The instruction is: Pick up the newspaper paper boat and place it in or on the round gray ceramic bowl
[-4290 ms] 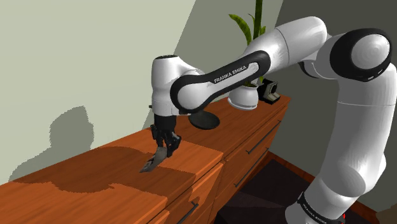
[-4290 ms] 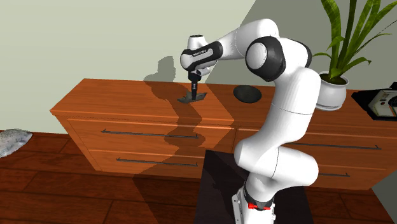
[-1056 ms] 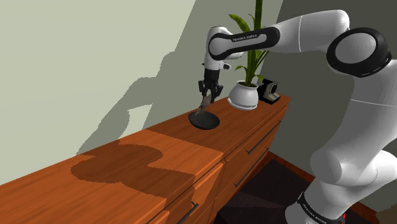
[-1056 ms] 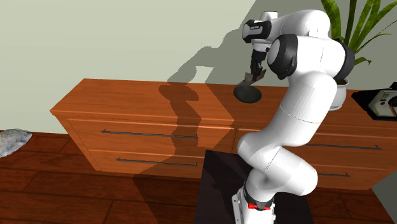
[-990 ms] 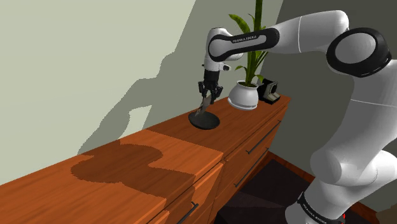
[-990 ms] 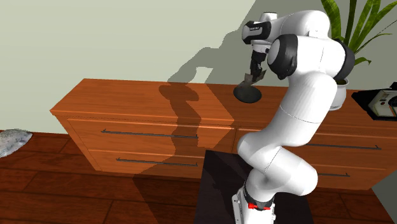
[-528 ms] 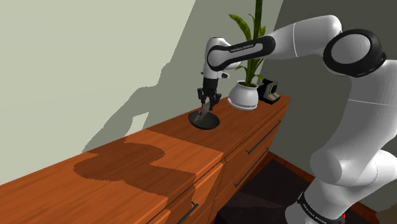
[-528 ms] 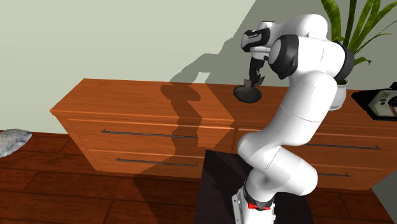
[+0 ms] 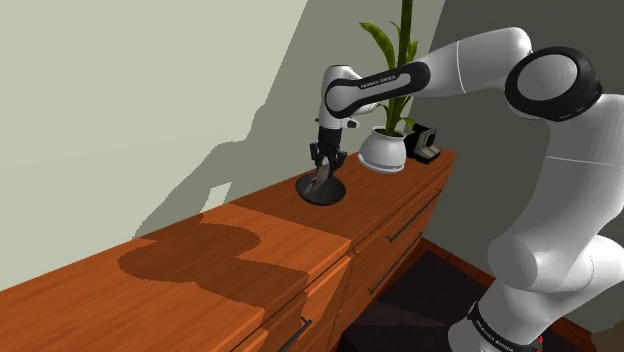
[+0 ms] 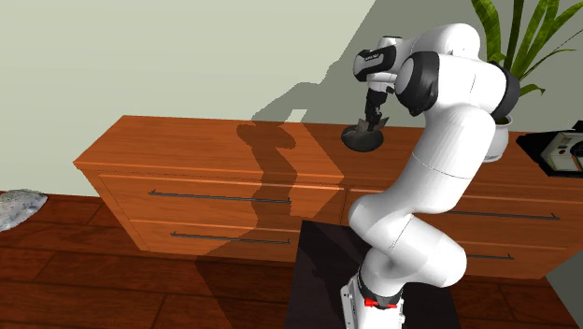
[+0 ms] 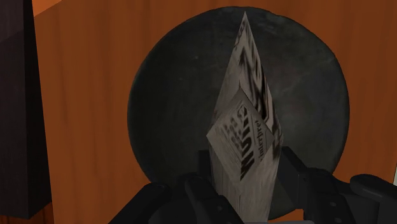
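Shoulder view: gripper (image 9: 322, 166) low over bowl (image 9: 336, 193) on dresser (image 9: 250, 250); second exterior view: boat (image 10: 366, 128) just above bowl (image 10: 354, 142); wrist view: fingers (image 11: 290, 167) pinched boat (image 11: 245, 124), its tip over the bowl (image 11: 172, 95); contact unclear.

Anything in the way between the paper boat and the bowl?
Nothing visible. The gripper is shut on the paper boat, which hangs right over the dark bowl. The wrist view shows nothing else in the bowl. Whether the boat's tip touches it cannot be told.
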Robot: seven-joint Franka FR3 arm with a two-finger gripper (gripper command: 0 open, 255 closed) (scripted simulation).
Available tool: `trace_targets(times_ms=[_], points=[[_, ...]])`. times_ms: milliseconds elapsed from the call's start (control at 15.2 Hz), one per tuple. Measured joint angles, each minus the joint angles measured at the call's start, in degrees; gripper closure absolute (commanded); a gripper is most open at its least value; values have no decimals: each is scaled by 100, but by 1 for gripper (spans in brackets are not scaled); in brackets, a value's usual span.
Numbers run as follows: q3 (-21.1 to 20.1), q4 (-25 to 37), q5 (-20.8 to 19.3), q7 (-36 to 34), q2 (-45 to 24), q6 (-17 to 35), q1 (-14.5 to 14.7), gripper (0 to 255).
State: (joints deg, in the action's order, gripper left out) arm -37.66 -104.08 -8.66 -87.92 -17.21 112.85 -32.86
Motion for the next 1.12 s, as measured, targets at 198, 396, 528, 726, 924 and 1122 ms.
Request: trace_targets(times_ms=[198, 396, 528, 726, 924, 1122], points=[[0, 1, -1, -1, -2, 1, 1, 0], [0, 1, -1, -1, -2, 1, 1, 0], [0, 1, -1, -1, -2, 1, 2, 0], [-32, 280, 87, 63, 114, -364, -23, 0], [-46, 563, 106, 73, 126, -654, -4, 0], [-49, 569, 118, 82, 143, -678, -11, 0]])
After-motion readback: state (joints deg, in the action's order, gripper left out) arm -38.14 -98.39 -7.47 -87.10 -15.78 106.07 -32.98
